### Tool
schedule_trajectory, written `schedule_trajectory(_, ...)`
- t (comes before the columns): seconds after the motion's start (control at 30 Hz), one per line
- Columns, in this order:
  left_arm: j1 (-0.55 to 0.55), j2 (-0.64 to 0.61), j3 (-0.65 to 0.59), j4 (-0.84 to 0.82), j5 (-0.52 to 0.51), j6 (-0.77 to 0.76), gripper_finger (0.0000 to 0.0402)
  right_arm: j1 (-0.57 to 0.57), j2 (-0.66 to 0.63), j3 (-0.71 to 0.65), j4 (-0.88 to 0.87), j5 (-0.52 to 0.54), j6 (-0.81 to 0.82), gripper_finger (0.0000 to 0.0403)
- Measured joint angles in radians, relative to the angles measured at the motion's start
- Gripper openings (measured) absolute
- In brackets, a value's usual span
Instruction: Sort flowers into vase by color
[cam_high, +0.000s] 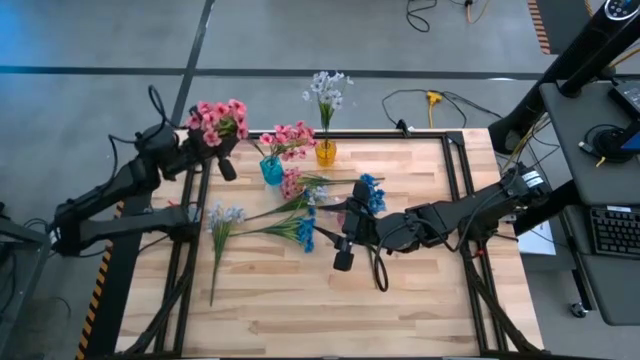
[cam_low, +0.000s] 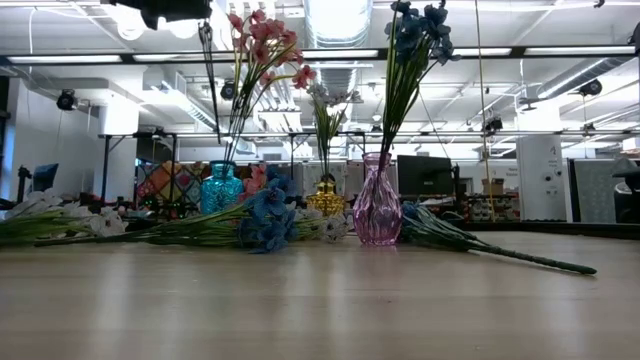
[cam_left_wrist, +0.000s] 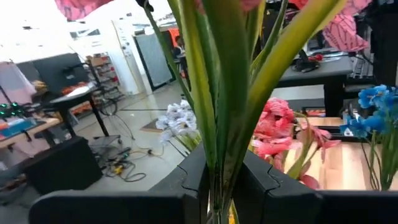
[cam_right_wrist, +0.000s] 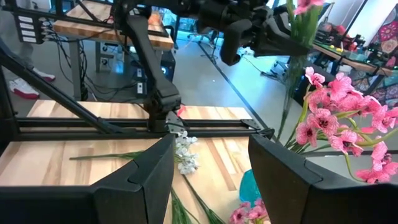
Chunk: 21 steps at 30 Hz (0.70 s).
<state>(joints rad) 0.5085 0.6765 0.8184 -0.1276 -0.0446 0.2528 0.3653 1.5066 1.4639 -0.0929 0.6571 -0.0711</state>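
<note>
**Pink spray held aloft over the back-left corner; three vases partly filled**

Nearest in the low view, the pink vase stands on the wooden worktop with a blue spray upright in it. Behind it the teal vase holds pink flowers, and the yellow vase at the back edge holds a white-lavender spray. Loose flowers lie on the boards between the vases: a blue one, a pale one towards the left, and a pink one just beside the teal vase.

Beyond the worktop lie grey floor, cables, and a desk with a keyboard to the right.

The right tool is held high over the middle of the worktop, its fingers spread apart with nothing between them. The left tool is raised at the back-left corner, clenched on the green stem of a pink spray, blooms uppermost.
</note>
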Motion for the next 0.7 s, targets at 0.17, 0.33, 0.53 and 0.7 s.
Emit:
schedule_trajectory(0.17,0.085,0.053,0.005,0.002,0.073,-0.012,0.0036,0.0,0.0,0.0,-0.003,0.0,0.0,0.0196)
schedule_trajectory(0.33,0.117,0.091,0.005,0.006,0.118,-0.027,0.0036,0.0,0.0,0.0,-0.006,0.0,0.001,0.0196)
schedule_trajectory(0.53,0.118,0.116,0.005,0.023,0.119,-0.04,0.0036,0.0,0.0,0.0,-0.007,0.0,0.002,0.0196)
schedule_trajectory(0.7,0.118,0.14,0.005,0.022,0.118,-0.053,0.0036,0.0,0.0,0.0,-0.007,0.0,0.002,0.0196)
